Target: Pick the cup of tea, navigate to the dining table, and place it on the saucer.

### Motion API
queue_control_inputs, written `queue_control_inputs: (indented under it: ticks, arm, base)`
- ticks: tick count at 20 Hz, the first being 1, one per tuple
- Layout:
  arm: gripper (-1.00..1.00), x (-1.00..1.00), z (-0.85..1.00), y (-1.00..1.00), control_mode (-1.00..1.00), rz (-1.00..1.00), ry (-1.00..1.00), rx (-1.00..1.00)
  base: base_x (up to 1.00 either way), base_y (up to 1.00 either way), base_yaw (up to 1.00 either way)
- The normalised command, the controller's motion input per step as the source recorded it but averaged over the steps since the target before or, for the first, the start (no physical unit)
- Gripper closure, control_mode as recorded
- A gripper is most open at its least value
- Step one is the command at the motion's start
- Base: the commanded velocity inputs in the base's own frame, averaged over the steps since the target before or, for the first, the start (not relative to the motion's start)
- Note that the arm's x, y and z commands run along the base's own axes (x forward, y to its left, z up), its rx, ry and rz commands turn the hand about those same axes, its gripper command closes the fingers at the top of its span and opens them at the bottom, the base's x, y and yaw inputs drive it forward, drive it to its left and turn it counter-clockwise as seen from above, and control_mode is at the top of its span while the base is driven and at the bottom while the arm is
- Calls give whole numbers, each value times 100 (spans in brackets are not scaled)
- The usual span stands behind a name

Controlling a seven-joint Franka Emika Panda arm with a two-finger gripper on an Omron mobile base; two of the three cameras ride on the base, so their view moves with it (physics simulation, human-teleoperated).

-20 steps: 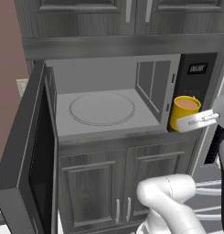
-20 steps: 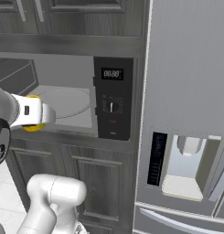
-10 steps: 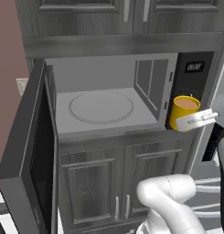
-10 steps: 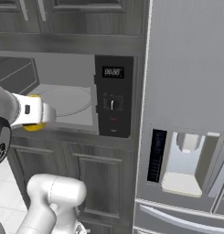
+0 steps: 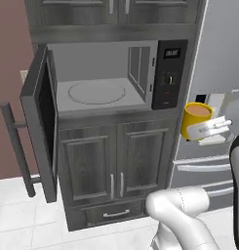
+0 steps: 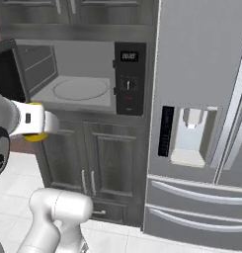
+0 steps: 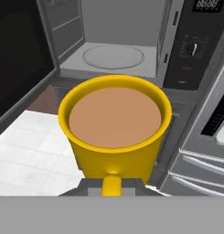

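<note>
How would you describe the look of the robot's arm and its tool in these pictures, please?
The arm is glossy white with rounded, tube-like links and a dark joint at the right edge of the left base view. The tool is a boxy white-grey block; in the right base view it carries a small dark square mark. No cables are visible.

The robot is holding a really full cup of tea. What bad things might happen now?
1. The cup of tea is filled almost to its rim, so a jerk or tilt while driving may slosh it out.
2. The end effector seems to grip it by the handle side, so it might slip or swing.
3. The open microwave door sticks out beside the robot; a turn that way might bump it.
</note>
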Motion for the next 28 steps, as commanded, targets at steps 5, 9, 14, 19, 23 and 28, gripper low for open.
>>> queue_control_inputs:
  ticks: [5,9,14,19,23,28]
  arm:
    - [100,0,0,0,100,0,0,0]
    - [100,0,0,0,100,0,0,0]
    - [100,0,0,0,100,0,0,0]
    - [100,0,0,0,100,0,0,0]
    - [100,0,0,0,100,0,0,0]
    - [100,0,0,0,100,0,0,0]
  base:
    - [-98,-68,33]
    - [-66,-49,68]
    - [-50,-27,90]
    - [-11,-12,99]
    - [-9,-8,94]
    - [-27,-9,86]
